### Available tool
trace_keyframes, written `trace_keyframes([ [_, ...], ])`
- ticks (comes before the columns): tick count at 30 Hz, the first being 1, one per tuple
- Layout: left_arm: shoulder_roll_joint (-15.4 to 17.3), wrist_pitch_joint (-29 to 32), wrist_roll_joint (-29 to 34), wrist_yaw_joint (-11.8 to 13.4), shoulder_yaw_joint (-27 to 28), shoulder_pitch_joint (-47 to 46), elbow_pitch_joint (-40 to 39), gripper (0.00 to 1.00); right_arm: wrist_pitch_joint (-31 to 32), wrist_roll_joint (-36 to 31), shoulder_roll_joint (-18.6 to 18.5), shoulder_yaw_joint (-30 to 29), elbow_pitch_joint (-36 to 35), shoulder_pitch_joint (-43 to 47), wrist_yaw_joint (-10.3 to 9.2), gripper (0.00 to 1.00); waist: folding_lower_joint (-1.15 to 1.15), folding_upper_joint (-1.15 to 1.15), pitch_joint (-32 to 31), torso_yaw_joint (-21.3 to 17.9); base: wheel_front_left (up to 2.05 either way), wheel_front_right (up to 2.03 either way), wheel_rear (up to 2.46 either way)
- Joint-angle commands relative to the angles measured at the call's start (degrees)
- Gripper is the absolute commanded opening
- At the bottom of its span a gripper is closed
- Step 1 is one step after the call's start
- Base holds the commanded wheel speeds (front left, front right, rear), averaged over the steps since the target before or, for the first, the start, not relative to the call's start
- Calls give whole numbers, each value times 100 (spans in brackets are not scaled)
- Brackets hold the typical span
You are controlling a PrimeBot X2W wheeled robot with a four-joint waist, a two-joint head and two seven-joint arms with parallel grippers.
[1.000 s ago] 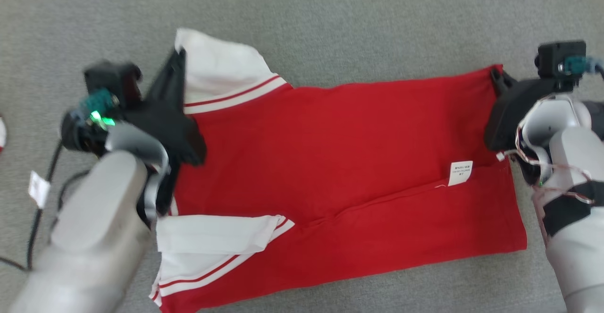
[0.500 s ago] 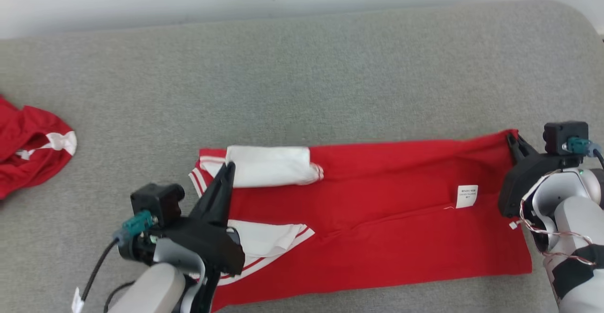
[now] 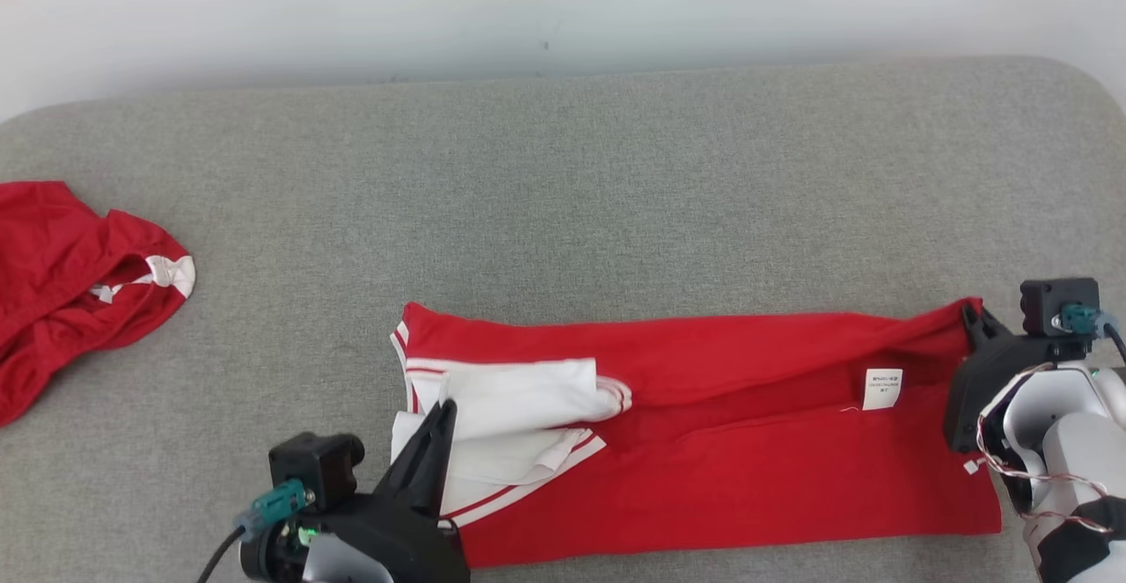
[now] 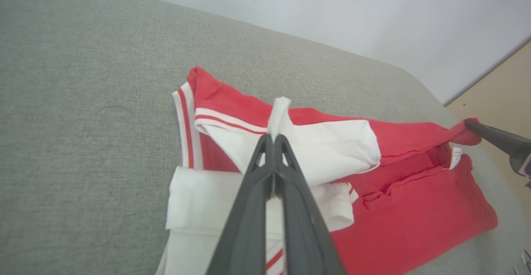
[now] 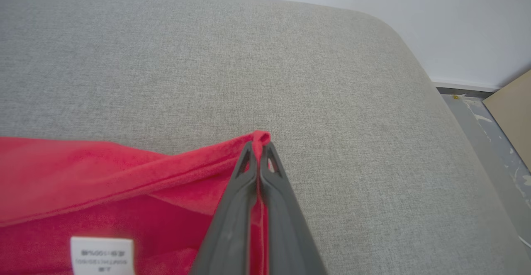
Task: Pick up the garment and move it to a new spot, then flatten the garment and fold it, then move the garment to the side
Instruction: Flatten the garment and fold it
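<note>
The red fabric garment with white, red-striped sleeves (image 3: 748, 477) is lying half-folded lengthwise at 6 o'clock on the grey fabric-covered tabletop (image 3: 563, 196). The left gripper (image 3: 446, 409) is pinching a white sleeve (image 3: 519, 387) at the garment's 9 o'clock end. The right gripper (image 3: 972, 312) is clamping its raised red corner at 3 o'clock. A crumpled red cloth (image 3: 62, 258) is sitting at the tabletop's 9 o'clock edge.

White label (image 5: 102, 255) sitting on the red garment (image 5: 83, 175), small dark print blurring in my right wrist view, I am reading nothing legible.
</note>
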Motion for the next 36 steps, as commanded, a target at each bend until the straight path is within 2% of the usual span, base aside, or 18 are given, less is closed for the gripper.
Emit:
trace_keyframes([
  [1, 32, 15, -41, 34, -22, 136, 20, 0, 22, -48, 19, -34, 26, 112, -15, 0, 1, 1, -46, 20, 0, 0, 0],
  [5, 18, -24, -86, 38, -59, 296, 88, 0, 48, -106, 36, -83, 59, 258, -15, 0, 1, 1, -98, 26, 0, 0, 0],
  [6, 10, -13, -92, 53, -72, 331, 120, 46, 66, -123, 40, -96, 72, 292, -15, 45, 1, 1, -109, 26, 0, 0, 0],
  [7, 3, -7, -98, 64, -82, 357, 158, 95, 71, -118, 60, -106, 74, 311, -15, 100, 1, 1, -121, 25, 0, 0, 0],
  [8, -11, -20, -109, 85, -74, 370, 193, 100, 64, -114, 79, -125, 69, 327, -15, 100, 1, 1, -136, 24, 0, 0, 0],
  [14, -25, -286, -101, 94, 40, 597, 260, 100, 43, -18, 182, -268, -52, 540, -15, 100, 1, 1, -335, 32, 0, 0, 0],
  [21, -66, -519, 386, -10, 714, 1060, -103, 100, 198, 302, 325, -590, -461, 964, -15, 100, 1, 1, -647, 90, 0, 0, 0],
  [24, -186, -513, 827, -137, 1218, 1394, -368, 100, 306, 426, 387, -735, -637, 1146, -15, 100, 1, 1, -759, 115, 0, 0, 0],
  [30, -449, -513, 1736, -576, 2102, 1951, -681, 100, 488, 596, 539, -1050, -850, 1450, -15, 100, 1, 1, -917, 171, 0, 0, 0],
  [35, -644, -514, 2250, -911, 2749, 2208, -685, 100, 595, 613, 701, -1286, -920, 1572, -15, 100, 1, 1, -963, 202, 0, 0, 0],
  [36, -644, -514, 2250, -911, 2749, 2208, -685, 100, 595, 613, 701, -1286, -920, 1572, -15, 100, 1, 1, -963, 202, 0, 0, 0],
])
